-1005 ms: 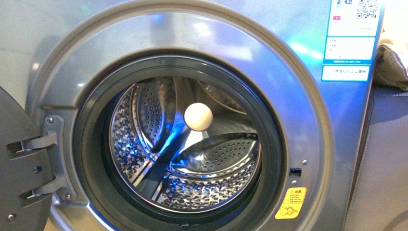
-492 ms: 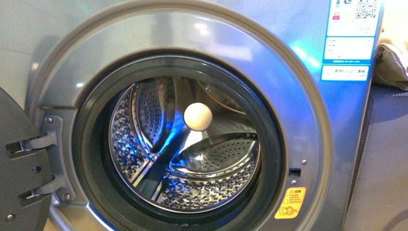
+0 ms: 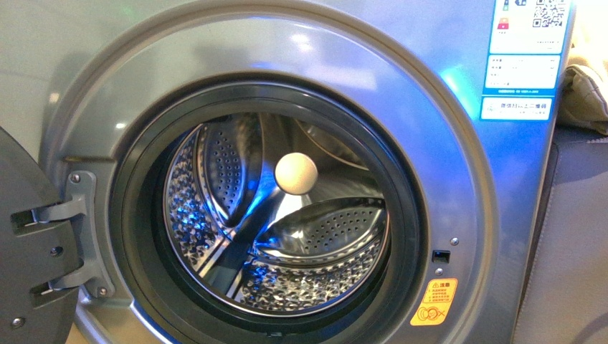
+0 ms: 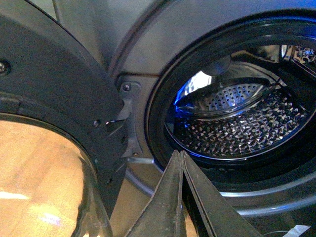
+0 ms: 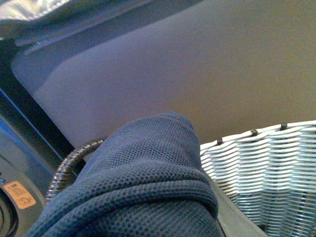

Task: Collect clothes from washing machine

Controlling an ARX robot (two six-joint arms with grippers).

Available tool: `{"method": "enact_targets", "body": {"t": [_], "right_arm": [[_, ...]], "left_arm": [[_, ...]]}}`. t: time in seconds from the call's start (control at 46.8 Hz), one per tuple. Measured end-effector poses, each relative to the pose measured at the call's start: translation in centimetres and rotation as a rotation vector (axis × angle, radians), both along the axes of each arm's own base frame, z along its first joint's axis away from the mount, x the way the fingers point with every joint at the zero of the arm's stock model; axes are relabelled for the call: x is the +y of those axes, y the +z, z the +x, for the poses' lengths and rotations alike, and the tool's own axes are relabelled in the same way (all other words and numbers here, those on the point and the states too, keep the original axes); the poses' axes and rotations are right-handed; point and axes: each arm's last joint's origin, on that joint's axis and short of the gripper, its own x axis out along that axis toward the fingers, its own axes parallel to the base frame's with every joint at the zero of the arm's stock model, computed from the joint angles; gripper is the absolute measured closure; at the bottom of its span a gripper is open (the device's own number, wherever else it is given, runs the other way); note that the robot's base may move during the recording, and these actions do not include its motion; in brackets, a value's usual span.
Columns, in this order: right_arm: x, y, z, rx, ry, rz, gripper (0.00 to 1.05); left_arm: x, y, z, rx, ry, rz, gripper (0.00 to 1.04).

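The silver-grey front-loading washing machine (image 3: 459, 215) stands with its round dark-rimmed glass door (image 4: 49, 163) swung open; no garment shows in its perforated steel drum (image 3: 279, 236). Before the opening, the left gripper (image 4: 180, 197) has its fingers pressed together, empty. Beside the machine, over the white-and-grey woven basket (image 5: 266, 163), dark navy mesh clothes (image 5: 143, 182) hide the right gripper, probably clamped on them.

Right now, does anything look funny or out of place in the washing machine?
Not really. The washing machine has its door swung open and the drum looks empty of clothes. The only odd-looking thing is a pale round knob deep in the drum, probably part of it. A navy garment fills the right wrist view, beside a woven basket.
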Motion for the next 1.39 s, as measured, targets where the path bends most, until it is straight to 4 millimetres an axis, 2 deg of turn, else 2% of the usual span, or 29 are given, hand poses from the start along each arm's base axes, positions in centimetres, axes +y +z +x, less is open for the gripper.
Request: {"method": "enact_targets", "body": {"t": [0.192, 0.321, 0.406, 0.535, 0.62, 0.77, 0.984, 1.155, 1.24, 1.39], "right_arm": [[-0.4, -3.1, 0.9, 0.13, -0.038, 0.042, 0.95], [-0.8, -6.4, 1.3, 0.298, -0.032, 0.139, 0.72], [-0.9, -7.7, 1.3, 0.355, -0.026, 0.165, 0.59], [-1.1, -8.2, 1.1, 0.366, -0.022, 0.172, 0.4], [-1.0, -7.2, 1.1, 0.331, -0.018, 0.14, 0.28], [-0.6, -4.1, 1.1, 0.215, -0.003, 0.075, 0.06], [0.9, 2.1, 1.3, -0.008, 0.034, 0.035, 0.08], [3.7, 6.6, 0.9, -0.192, 0.101, 0.01, 0.08], [5.7, 7.9, 0.1, -0.281, 0.12, -0.013, 0.08], [9.5, 8.0, -2.3, -0.371, 0.166, -0.049, 0.08]], "left_arm": [[1.0, -2.6, -1.0, -0.01, -0.016, 0.001, 1.01], [1.4, -4.1, -1.5, -0.001, 0.009, 0.002, 1.01], [1.4, -5.0, -1.8, 0.004, 0.001, 0.002, 1.01], [1.4, -5.8, -2.1, 0.001, 0.001, 0.002, 1.01], [1.4, -6.3, -2.4, -0.002, 0.002, 0.002, 1.01], [1.4, -7.0, -2.7, -0.006, 0.002, 0.002, 1.01], [1.4, -7.9, -3.2, -0.007, 0.001, 0.002, 1.01], [1.4, -8.3, -3.4, -0.007, 0.002, 0.002, 1.01], [1.4, -8.5, -3.5, -0.006, 0.001, 0.002, 1.01], [1.4, -8.9, -3.8, -0.013, 0.002, 0.002, 1.01]]}}
